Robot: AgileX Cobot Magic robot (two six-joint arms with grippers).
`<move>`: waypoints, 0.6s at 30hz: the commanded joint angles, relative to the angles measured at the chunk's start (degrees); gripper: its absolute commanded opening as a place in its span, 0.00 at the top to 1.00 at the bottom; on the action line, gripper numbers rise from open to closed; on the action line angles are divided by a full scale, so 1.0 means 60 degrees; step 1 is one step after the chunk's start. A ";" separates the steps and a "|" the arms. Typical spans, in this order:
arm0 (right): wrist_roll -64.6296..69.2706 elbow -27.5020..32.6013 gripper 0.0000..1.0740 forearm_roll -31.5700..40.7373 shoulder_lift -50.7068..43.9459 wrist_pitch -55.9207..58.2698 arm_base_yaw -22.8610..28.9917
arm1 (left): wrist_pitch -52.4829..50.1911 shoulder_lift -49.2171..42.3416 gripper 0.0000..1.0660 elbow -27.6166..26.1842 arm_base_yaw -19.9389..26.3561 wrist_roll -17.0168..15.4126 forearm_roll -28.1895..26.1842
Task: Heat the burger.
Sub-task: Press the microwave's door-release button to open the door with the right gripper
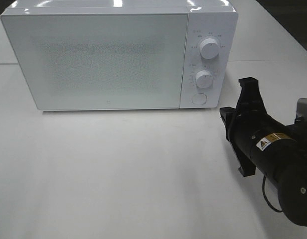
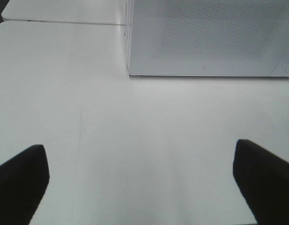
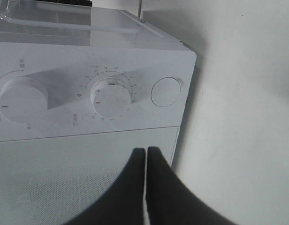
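Now: burger out of sight, microwave shut

The burger appears in no view. The microwave (image 1: pixel 96 59) has its door closed and the mesh window shows nothing, so whether the burger sits inside cannot be told. The right gripper (image 3: pixel 146 157) has its jaws pressed together, empty, close in front of the microwave's control panel near the lower dial (image 3: pixel 111 99) and the round button (image 3: pixel 165 91). The left gripper (image 2: pixel 140 150) stands wide apart, empty, before the microwave's door. Judgement: a burger should be light, soft and loosely stacked, so it wants a gentle grip across the bun's sides.
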 commanded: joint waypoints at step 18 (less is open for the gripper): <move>0.0487 -0.1432 1.00 0.0057 0.1881 0.0048 0.0010 | -0.0076 -0.0172 0.06 0.0019 -0.0010 0.0000 -0.0019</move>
